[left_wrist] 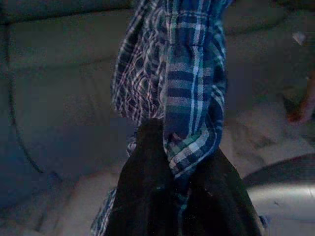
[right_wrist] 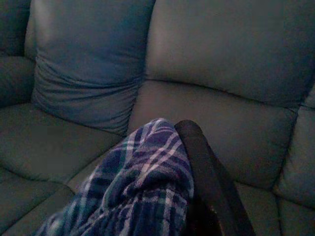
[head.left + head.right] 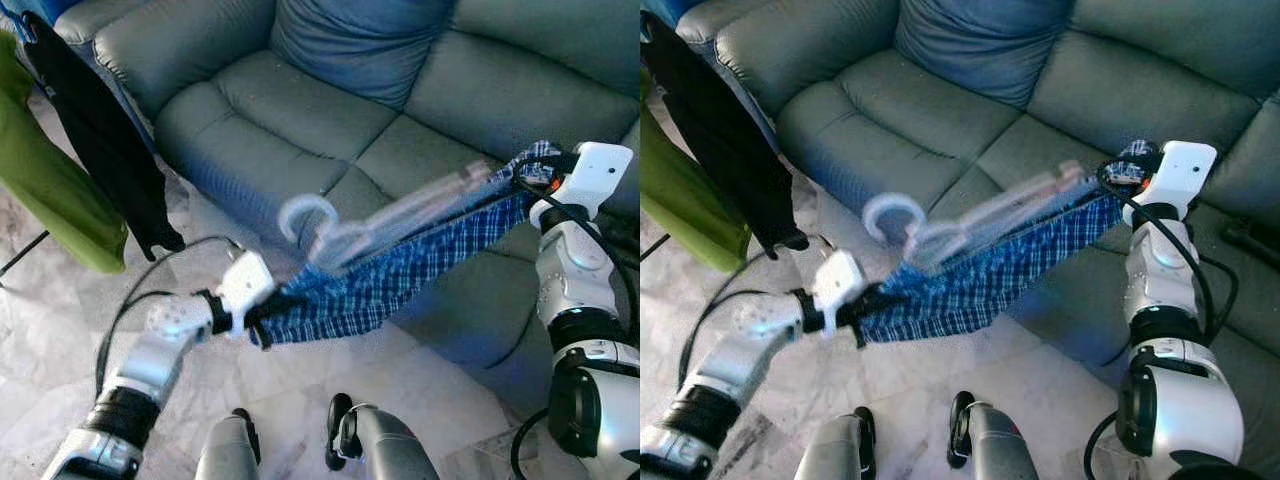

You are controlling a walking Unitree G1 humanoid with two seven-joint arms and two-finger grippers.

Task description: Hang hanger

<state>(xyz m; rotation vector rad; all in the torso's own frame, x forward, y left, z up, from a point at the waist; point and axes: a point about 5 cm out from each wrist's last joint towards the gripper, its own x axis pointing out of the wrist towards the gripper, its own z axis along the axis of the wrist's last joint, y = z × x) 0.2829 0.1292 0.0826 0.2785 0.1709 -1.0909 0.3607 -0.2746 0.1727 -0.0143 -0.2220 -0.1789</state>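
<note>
Blue-and-white plaid cloth, apparently shorts or a small shirt (image 3: pixel 400 270), was stretched in the air between the two grippers, above the front edge of a grey-green sofa (image 3: pixel 330 110). The left gripper (image 3: pixel 262 318) had its jaws pressed together on the cloth's lower end, as the left wrist view showed, with black fingers (image 1: pixel 147 196) pinching a folded plaid edge (image 1: pixel 189 147). The right gripper (image 3: pixel 528 172) pinched the opposite end, higher up and over the sofa seat; plaid bunched against one dark finger (image 2: pixel 206 172) there.

A pale translucent hanger (image 3: pixel 390 220) lay along the top edge of the cloth between the two sets of jaws. Its long axis ran from near the left jaws up towards the right jaws, and its hook (image 3: pixel 305 215) curled at the lower end, nearer the left jaws, pointing up and away from the right jaws. It was blurred, so how it sat in the garment could not be told.

Judging by this, the carrying step was in hand. Beyond the left jaws hung a black garment (image 3: pixel 100 130) and a green one (image 3: pixel 50 190), likely on a rack. The next move would call for swinging the hook that way and lifting it over a rail.
</note>
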